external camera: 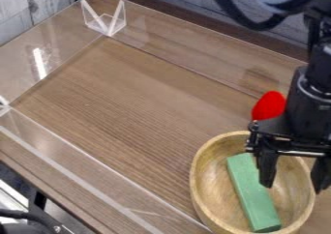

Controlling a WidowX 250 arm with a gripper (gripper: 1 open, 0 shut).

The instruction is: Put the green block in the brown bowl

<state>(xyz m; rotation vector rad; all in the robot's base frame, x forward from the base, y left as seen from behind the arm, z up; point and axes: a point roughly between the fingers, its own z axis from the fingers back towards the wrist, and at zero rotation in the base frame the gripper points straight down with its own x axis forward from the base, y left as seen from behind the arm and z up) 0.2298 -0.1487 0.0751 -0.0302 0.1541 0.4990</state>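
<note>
The desk (130,102) is wood-grain laminate in mid-brown, its streaks running along its length, and a low clear plastic wall (52,40) lines its far and left edges, with a folded clear bracket at the far left corner. At the near right corner sits the brown bowl (204,170), round, pale wood with visible grain and a thick, smooth rim. Above the bowl's right half hangs the black gripper (289,175), pointing straight down, its two dark fingers (266,168) spread wide apart with nothing between them. Inside the bowl lies the green block (253,192), a flat, elongated rectangular bar of plain mid-green, resting on the bowl's floor and slanting toward the near rim. Just beyond the bowl's far rim, partly hidden by the arm, is a red rounded toy (268,104).
</note>
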